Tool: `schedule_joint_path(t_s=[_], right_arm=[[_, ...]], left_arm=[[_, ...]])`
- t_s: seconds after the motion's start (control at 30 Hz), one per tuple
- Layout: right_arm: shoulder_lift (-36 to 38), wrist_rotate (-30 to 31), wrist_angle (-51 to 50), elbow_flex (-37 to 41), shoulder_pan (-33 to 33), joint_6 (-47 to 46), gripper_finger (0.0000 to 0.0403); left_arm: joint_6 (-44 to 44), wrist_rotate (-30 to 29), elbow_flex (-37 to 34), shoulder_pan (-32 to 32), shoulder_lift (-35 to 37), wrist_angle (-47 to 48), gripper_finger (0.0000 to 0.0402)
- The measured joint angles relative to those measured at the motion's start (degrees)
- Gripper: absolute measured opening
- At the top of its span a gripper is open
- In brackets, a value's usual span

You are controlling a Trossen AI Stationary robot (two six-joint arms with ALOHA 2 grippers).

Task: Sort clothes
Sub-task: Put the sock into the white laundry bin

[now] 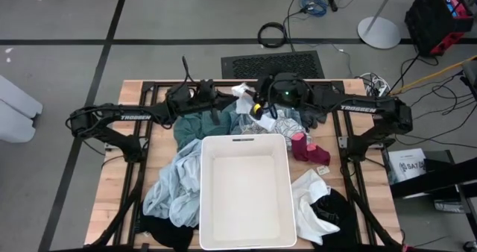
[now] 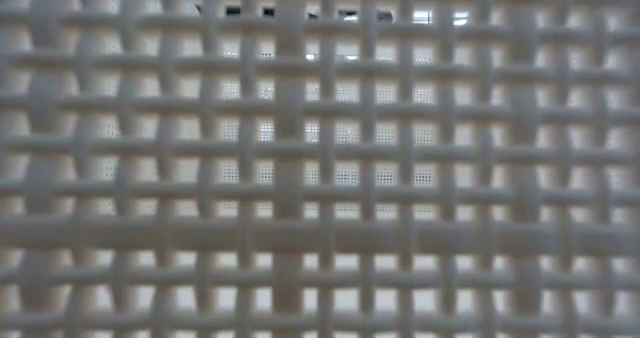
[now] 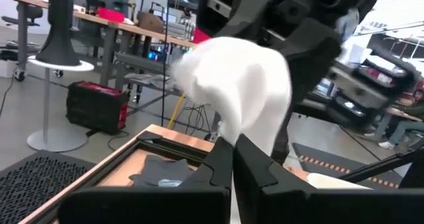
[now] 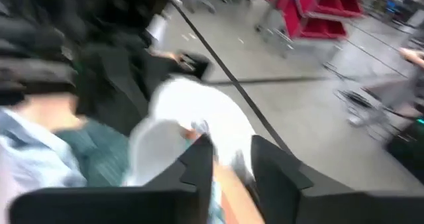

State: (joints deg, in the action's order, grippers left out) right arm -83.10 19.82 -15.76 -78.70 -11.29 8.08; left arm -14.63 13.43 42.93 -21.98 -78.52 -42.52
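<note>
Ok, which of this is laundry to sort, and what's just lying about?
Job:
white cloth item, pinched by shut left gripper
teal garment
light blue garment
magenta sock
black garment

Lying about:
white rectangular plastic bin
wooden table

A wooden table (image 1: 112, 196) on a black frame is seen from above. A white bin (image 1: 246, 189) is set at its middle. Clothes are spread around it: teal (image 1: 195, 125) behind, light blue (image 1: 170, 189) beside, black (image 1: 160, 235) in front, white (image 1: 311, 200) and magenta (image 1: 304, 146) opposite.
</note>
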Motion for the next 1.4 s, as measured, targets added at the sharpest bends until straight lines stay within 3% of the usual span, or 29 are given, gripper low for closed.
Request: schedule_joint_path(t_s=[0.13,0.23,0.43,0.53,1.03,1.23,1.4], right_arm=[[4.16,5.71,-11.47,0.00,-0.28,-3.77,0.0140],[7.12,5.77,-20.25,0.00,-0.44,-10.43,0.0161],[11.41,5.37,-39.50,0.00,0.69,-23.21,0.0172],[12.38,5.63,-44.52,1.08,1.70,-26.91,0.0170],[18.06,5.66,-41.54,21.45,5.18,-37.95,0.0165],[21.47,5.41,-36.67,28.39,6.53,-42.05,0.0164],[23.31,5.39,-34.44,29.81,7.77,-43.91,0.0164]], left_arm=[[0.06,-0.21,-0.06,-0.02,1.88,0.54,0.0002],[0.43,-0.41,-0.06,-0.53,4.55,1.48,0.0001],[-0.05,-0.47,-0.06,-0.56,11.70,1.71,0.0001],[-1.64,-0.44,-0.06,0.98,14.51,1.41,0.0000],[-12.07,2.52,-0.06,15.78,19.80,-7.82,0.0000],[-12.03,-2.48,-0.06,24.00,18.61,-7.59,0.0000],[-8.35,-7.47,-0.04,31.39,15.11,-7.62,0.0000]])
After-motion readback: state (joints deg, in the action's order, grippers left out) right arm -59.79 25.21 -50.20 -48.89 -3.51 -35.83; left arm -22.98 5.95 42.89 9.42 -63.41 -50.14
